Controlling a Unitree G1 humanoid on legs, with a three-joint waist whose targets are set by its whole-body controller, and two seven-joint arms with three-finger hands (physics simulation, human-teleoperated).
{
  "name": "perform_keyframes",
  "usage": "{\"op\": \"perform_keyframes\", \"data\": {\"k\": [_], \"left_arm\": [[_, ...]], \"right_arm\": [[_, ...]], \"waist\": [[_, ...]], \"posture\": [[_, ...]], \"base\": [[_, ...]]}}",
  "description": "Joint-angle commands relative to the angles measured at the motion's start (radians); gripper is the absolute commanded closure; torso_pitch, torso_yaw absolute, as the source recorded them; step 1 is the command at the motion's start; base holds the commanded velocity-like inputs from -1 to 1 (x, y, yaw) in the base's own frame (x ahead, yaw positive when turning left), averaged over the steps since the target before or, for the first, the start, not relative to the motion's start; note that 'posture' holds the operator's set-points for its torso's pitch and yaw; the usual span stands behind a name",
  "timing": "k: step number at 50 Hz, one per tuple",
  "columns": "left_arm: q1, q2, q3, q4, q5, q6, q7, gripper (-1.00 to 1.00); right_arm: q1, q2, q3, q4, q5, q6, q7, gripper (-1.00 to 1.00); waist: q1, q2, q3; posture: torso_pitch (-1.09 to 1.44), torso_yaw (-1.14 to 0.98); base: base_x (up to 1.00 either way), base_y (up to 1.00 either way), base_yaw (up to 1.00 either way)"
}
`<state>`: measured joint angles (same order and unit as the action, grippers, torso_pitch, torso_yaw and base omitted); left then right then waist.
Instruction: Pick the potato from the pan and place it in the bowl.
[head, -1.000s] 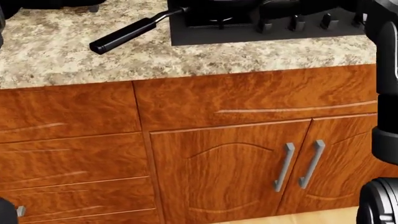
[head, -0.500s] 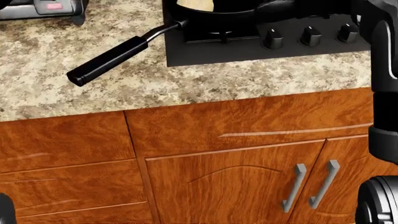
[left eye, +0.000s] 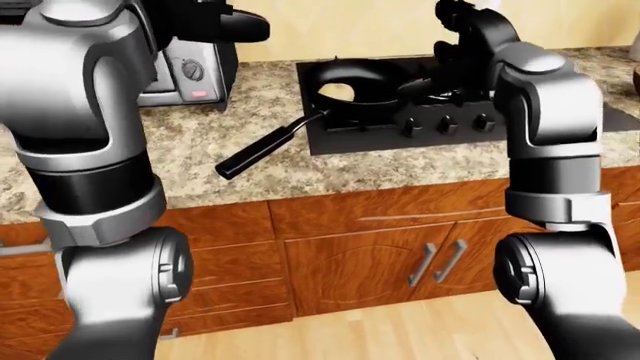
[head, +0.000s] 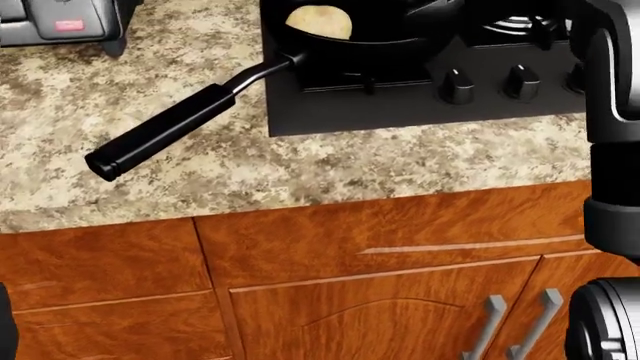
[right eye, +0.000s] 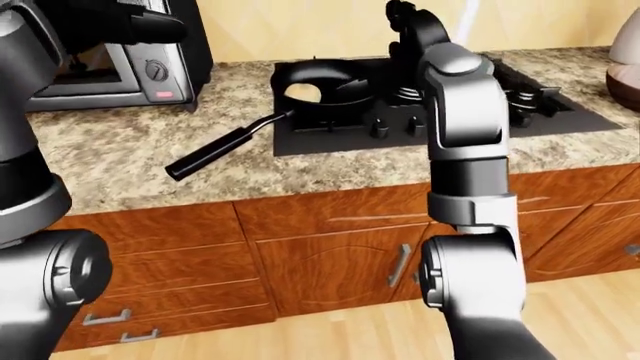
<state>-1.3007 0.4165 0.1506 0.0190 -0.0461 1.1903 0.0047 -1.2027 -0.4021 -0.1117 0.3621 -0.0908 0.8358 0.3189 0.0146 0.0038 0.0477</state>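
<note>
The pale potato lies in the black pan on the left burner of the black stove. The pan's long black handle sticks out over the counter toward the bottom left. My right hand is raised above the stove, just right of the pan and apart from it; its dark fingers are hard to read. My left hand is up at the top left, over the counter near a toaster oven; its fingers are unclear too. I cannot make out a bowl for certain.
A silver toaster oven stands on the speckled granite counter left of the stove. Stove knobs line its near edge. A pale rounded object is cut off at the right edge. Wooden cabinets lie below.
The whole head view has shifted: counter, stove and pan handle slid down in the picture, and the potato has come into view at the top. The camera moved, not the things.
</note>
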Motion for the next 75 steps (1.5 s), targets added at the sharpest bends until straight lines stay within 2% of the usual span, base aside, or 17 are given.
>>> {"op": "perform_keyframes", "data": {"k": [1,7,8,10,17,21,24,32,36,37,38,41,42,45,48,61,75], "left_arm": [[-0.065,0.003,-0.005,-0.043,0.000,-0.019,-0.007,-1.00],[-0.070,-0.003,-0.011,-0.059,0.010,-0.007,-0.019,-1.00],[-0.071,-0.003,-0.011,-0.058,0.012,-0.008,-0.020,-1.00],[-0.077,-0.004,-0.013,-0.057,0.016,-0.004,-0.024,-1.00],[-0.086,-0.010,-0.013,-0.054,0.028,-0.006,-0.031,-1.00],[-0.082,-0.018,-0.015,-0.055,0.034,-0.008,-0.031,-1.00],[-0.094,-0.015,-0.018,-0.048,0.039,-0.010,-0.034,-1.00],[-0.113,-0.010,-0.013,-0.026,0.050,-0.017,-0.041,-1.00],[-0.107,-0.013,-0.013,-0.029,0.052,-0.019,-0.041,-1.00],[-0.113,-0.012,-0.012,-0.028,0.052,-0.015,-0.041,-1.00],[-0.117,-0.012,-0.012,-0.030,0.052,-0.011,-0.041,-1.00],[-0.118,-0.012,-0.015,-0.036,0.054,-0.007,-0.043,-1.00],[-0.116,-0.012,-0.016,-0.038,0.055,-0.008,-0.043,-1.00],[-0.121,-0.009,-0.014,-0.040,0.058,-0.002,-0.046,-1.00],[-0.125,-0.004,-0.015,-0.051,0.060,0.008,-0.051,-1.00],[-0.173,0.038,-0.021,-0.026,0.083,0.018,-0.090,-1.00],[-0.191,0.027,-0.033,-0.042,0.131,0.038,-0.127,-1.00]], "right_arm": [[-0.042,-0.025,-0.023,-0.038,-0.013,-0.021,-0.007,-1.00],[-0.035,-0.021,-0.025,-0.034,-0.017,-0.030,-0.006,-1.00],[-0.036,-0.022,-0.025,-0.032,-0.018,-0.030,-0.006,-1.00],[-0.041,-0.022,-0.024,-0.033,-0.019,-0.027,-0.003,-1.00],[-0.046,-0.022,-0.022,-0.034,-0.022,-0.023,0.004,-1.00],[-0.040,-0.023,-0.023,-0.043,-0.024,-0.020,0.007,-1.00],[-0.043,-0.026,-0.025,-0.050,-0.025,-0.012,0.011,-1.00],[-0.040,-0.019,-0.025,-0.048,-0.022,-0.017,0.011,-1.00],[-0.035,-0.019,-0.025,-0.044,-0.021,-0.023,0.011,-1.00],[-0.038,-0.020,-0.024,-0.045,-0.021,-0.019,0.013,-1.00],[-0.040,-0.021,-0.024,-0.046,-0.021,-0.017,0.014,-1.00],[-0.040,-0.021,-0.020,-0.045,-0.025,-0.015,0.015,-1.00],[-0.038,-0.020,-0.020,-0.049,-0.025,-0.010,0.017,-1.00],[-0.048,-0.019,-0.031,-0.044,-0.019,0.000,0.012,-1.00],[-0.055,-0.024,-0.019,-0.021,-0.021,-0.033,0.015,-1.00],[-0.179,-0.052,0.014,0.122,-0.068,-0.184,0.170,-1.00],[-0.260,-0.050,0.040,0.270,-0.169,-0.349,0.320,-1.00]], "waist": [[-0.009,0.015,-0.033],[0.005,-0.064,-0.028],[-0.003,-0.033,-0.018],[0.001,-0.063,-0.010],[-0.015,-0.009,-0.005],[-0.030,0.079,-0.033],[-0.026,0.072,-0.015],[-0.005,0.005,-0.018],[0.010,-0.088,-0.057],[0.000,-0.056,-0.020],[0.008,-0.077,-0.012],[-0.002,-0.057,-0.022],[-0.005,-0.053,0.011],[-0.011,-0.050,0.001],[-0.018,0.012,-0.005],[-0.027,-0.021,-0.012],[-0.027,-0.011,0.013]], "posture": [[0.00,0.00],[0.00,0.00],[0.00,0.00],[0.00,0.00],[0.00,0.00],[0.00,0.00],[0.00,0.00],[0.00,0.00],[0.00,0.00],[0.00,0.00],[0.00,0.00],[0.00,0.00],[0.00,0.00],[0.00,0.00],[0.00,0.00],[0.00,0.00],[0.00,0.00]], "base": [[0.29,0.00,0.00],[0.31,0.00,0.00],[0.32,0.00,0.00],[0.32,0.00,0.00],[0.32,0.00,0.00],[0.33,0.00,0.00],[0.32,0.00,0.00],[0.33,0.00,0.00],[0.32,0.00,0.00],[0.32,0.00,0.00],[0.33,0.00,0.00],[0.33,0.00,0.00],[0.00,0.00,0.00],[0.00,0.00,0.00],[0.00,0.00,0.00],[0.00,0.00,0.00],[0.00,0.00,0.00]]}}
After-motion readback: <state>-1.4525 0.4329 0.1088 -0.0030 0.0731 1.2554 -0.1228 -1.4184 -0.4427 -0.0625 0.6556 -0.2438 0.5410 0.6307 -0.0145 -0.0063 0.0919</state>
